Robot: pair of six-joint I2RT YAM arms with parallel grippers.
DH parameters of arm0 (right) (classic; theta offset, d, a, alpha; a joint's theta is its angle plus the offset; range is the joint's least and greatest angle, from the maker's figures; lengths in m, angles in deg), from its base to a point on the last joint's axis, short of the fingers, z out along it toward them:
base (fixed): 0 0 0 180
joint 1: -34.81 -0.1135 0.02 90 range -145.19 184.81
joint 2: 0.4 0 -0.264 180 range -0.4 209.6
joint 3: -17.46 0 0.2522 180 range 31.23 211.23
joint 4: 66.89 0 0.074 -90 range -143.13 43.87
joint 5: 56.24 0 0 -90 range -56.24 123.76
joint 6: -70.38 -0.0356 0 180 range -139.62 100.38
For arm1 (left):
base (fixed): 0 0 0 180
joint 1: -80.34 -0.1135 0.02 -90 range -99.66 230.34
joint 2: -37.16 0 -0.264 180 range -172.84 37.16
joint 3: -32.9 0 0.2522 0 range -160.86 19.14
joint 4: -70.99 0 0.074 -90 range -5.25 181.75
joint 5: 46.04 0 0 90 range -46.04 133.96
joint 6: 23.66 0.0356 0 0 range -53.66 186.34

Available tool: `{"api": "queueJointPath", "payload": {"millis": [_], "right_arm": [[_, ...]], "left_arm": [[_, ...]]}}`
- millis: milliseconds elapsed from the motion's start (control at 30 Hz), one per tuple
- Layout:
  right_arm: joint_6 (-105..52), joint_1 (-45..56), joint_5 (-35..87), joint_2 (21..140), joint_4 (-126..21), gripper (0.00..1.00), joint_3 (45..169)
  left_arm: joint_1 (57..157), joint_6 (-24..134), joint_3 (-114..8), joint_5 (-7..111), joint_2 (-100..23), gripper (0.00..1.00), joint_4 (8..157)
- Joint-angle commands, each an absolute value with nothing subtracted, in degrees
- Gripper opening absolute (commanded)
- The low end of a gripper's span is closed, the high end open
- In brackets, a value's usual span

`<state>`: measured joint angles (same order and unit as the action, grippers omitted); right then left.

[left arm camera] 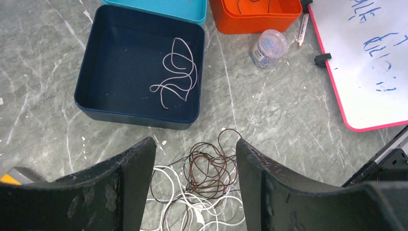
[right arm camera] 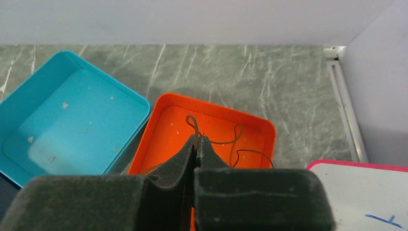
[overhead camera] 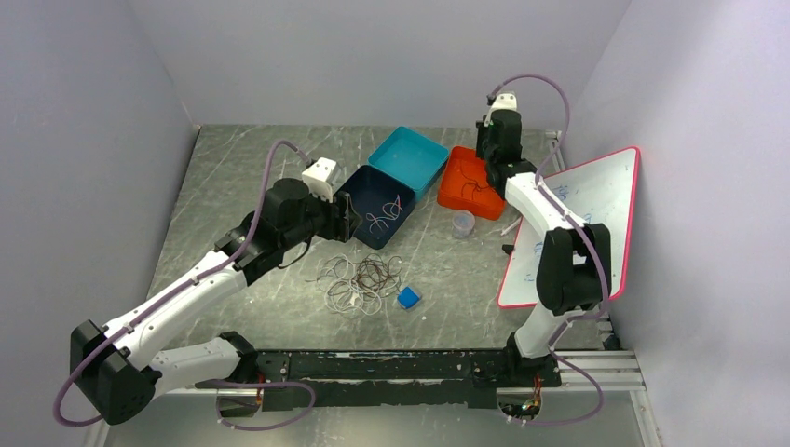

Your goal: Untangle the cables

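A tangle of thin cables (left arm camera: 208, 179), brown, black and whitish, lies on the table (overhead camera: 279, 186); from above the cable tangle (overhead camera: 361, 283) sits at the middle. My left gripper (left arm camera: 195, 142) hangs open above it with nothing between its fingers; seen from the top, the left gripper (overhead camera: 351, 220) is by the dark blue box (overhead camera: 363, 191). One whitish cable (left arm camera: 175, 72) lies loose in that box (left arm camera: 96, 62). My right gripper (right arm camera: 197, 139) is shut on a thin brown cable (right arm camera: 235, 139) that trails into the orange box (right arm camera: 163, 130); the right gripper (overhead camera: 491, 175) is over the orange box (overhead camera: 456, 191).
A teal box (overhead camera: 408, 156) stands between the dark blue and orange ones. A small clear jar (overhead camera: 462, 223) and a small blue object (overhead camera: 408, 298) sit near the tangle. A pink-rimmed whiteboard (overhead camera: 582, 219) leans at the right, with a marker (left arm camera: 302, 29) beside it.
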<state>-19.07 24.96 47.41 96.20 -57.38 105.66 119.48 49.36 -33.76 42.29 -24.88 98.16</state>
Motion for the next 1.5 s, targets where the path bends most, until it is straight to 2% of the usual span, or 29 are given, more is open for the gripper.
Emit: {"api": "queueJointPath", "payload": {"millis": [0,300,367,667,867,1033,1267,1467], "right_arm": [[-21.4,25.4,44.6,97.3,-57.3,0.0,105.8],[-25.3,25.5,53.2,100.6,-53.5,0.0,106.6],[-26.2,25.6,55.4,102.0,-52.1,0.03,107.3],[-28.0,26.2,55.7,103.2,-50.0,0.38,107.5],[-27.2,26.3,53.9,102.0,-49.7,0.55,108.0],[-26.3,26.7,47.8,101.2,-49.0,0.73,109.3],[-25.3,26.8,42.4,102.0,-48.1,0.77,110.6],[-28.4,26.9,54.0,101.1,-42.6,0.74,110.6]], "left_arm": [[119.2,48.8,-33.2,43.2,-24.8,0.67,98.5],[119.1,48.2,-33.0,42.7,-25.8,0.67,99.0],[119.2,48.0,-32.8,42.6,-26.0,0.67,99.2],[119.2,47.5,-32.4,42.7,-26.6,0.67,99.6],[119.2,47.1,-31.8,42.7,-27.1,0.67,99.7],[119.2,46.5,-31.1,42.6,-27.2,0.67,99.6],[119.1,46.1,-30.6,42.6,-27.0,0.67,99.6],[119.1,46.0,-30.0,42.7,-26.9,0.67,99.4]]}}
